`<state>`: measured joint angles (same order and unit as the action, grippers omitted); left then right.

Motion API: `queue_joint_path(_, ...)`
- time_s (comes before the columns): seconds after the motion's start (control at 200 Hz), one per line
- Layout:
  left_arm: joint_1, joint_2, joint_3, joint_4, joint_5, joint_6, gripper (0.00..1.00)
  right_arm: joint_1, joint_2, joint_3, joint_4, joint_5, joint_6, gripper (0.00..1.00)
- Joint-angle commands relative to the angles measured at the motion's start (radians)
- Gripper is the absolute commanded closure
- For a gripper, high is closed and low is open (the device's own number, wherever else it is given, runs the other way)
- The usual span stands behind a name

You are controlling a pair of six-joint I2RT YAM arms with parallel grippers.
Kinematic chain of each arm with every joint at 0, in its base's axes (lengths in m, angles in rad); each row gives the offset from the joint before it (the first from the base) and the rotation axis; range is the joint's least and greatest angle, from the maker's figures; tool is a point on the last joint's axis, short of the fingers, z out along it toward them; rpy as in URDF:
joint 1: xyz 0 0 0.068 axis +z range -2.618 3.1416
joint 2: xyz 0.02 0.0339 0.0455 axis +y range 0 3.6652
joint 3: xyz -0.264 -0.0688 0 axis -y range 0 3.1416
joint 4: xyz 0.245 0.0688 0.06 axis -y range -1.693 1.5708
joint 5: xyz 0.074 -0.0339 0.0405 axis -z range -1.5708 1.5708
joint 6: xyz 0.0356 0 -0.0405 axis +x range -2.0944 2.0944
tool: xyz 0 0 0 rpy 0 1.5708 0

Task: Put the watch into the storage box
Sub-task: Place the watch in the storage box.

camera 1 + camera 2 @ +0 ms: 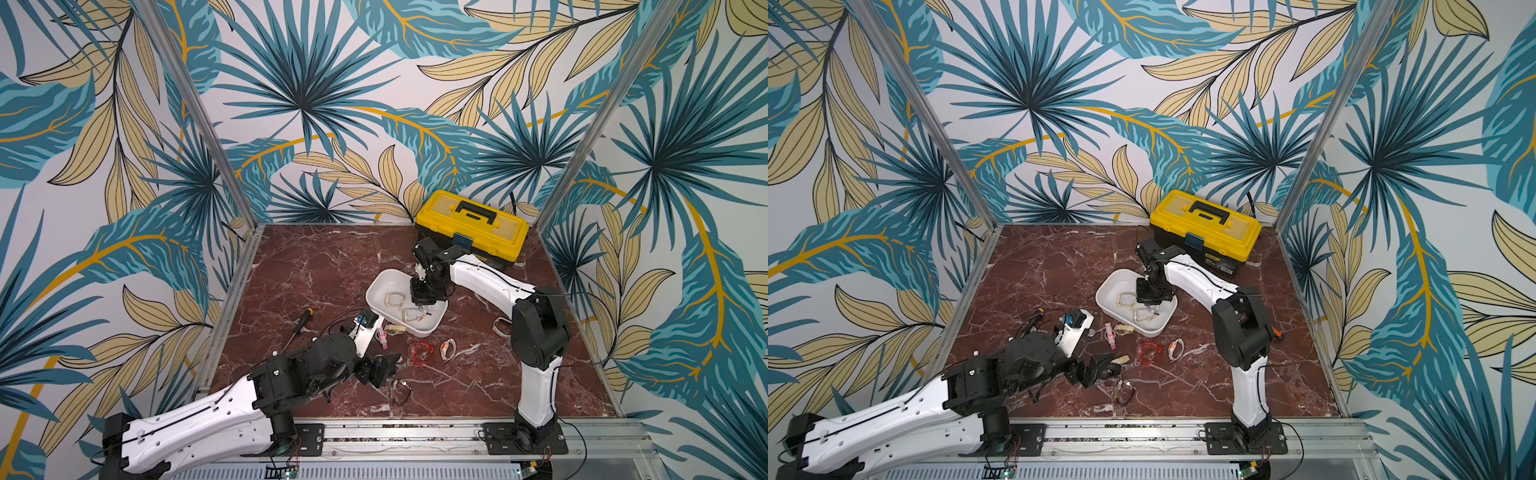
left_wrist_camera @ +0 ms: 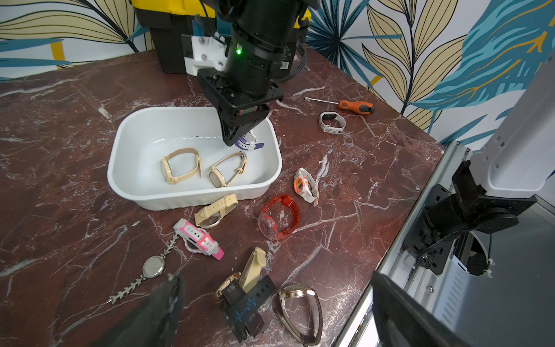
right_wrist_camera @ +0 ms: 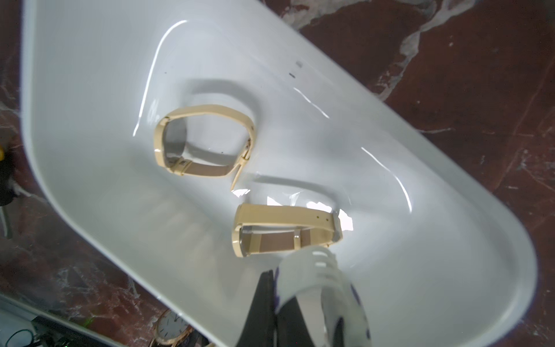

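Though its watch [image 2: 250, 143] is half hidden, the right gripper [image 2: 233, 138] clamps it; left gripper [image 1: 383, 368] spread apart.

The tub [image 2: 144, 199] is plain white. The left watch [image 2: 180, 165] and right watch [image 2: 228, 169] in it are beige; the third watch [image 2: 249, 144] is white with purple. The table [image 2: 60, 150] is red-brown marble, white-veined. The toolbox [image 1: 440, 216] is yellow and black.

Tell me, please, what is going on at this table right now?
The right gripper is shut on a white-and-purple watch, holding it over the white storage box, where two beige watches already lie. The left gripper hangs open, low over the table, where several more watches lie outside the box.
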<state>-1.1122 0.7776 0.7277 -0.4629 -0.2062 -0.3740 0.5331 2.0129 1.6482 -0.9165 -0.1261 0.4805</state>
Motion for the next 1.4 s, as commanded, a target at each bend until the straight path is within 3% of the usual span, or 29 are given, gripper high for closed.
queue_joint_path(0.0, -0.003, -0.017, 0.012, -0.017, -0.016, -0.006, 0.00, 0.002, 0.050, 0.032, -0.066, 0.051, -0.028, 1.00)
queue_joint_path(0.396, -0.004, -0.016, 0.007, -0.016, -0.015, -0.007, 0.00, -0.001, 0.133, 0.078, -0.118, 0.177, -0.044, 0.98)
queue_joint_path(0.541, -0.003, -0.005, 0.007, -0.009, -0.012, -0.005, 0.00, -0.002, 0.158, 0.082, -0.114, 0.167, -0.045, 0.91)
queue_joint_path(0.716, -0.003, 0.003, 0.016, -0.011, -0.009, -0.005, 0.00, -0.001, 0.158, 0.083, -0.104, 0.154, -0.036, 0.69)
queue_joint_path(1.147, -0.003, 0.023, 0.021, 0.000, 0.006, -0.013, 0.00, 0.002, -0.126, -0.061, 0.001, 0.088, 0.013, 0.49)
queue_joint_path(1.397, -0.003, 0.037, 0.017, 0.023, 0.027, -0.018, 0.00, 0.003, -0.327, -0.221, 0.055, 0.068, 0.044, 0.46)
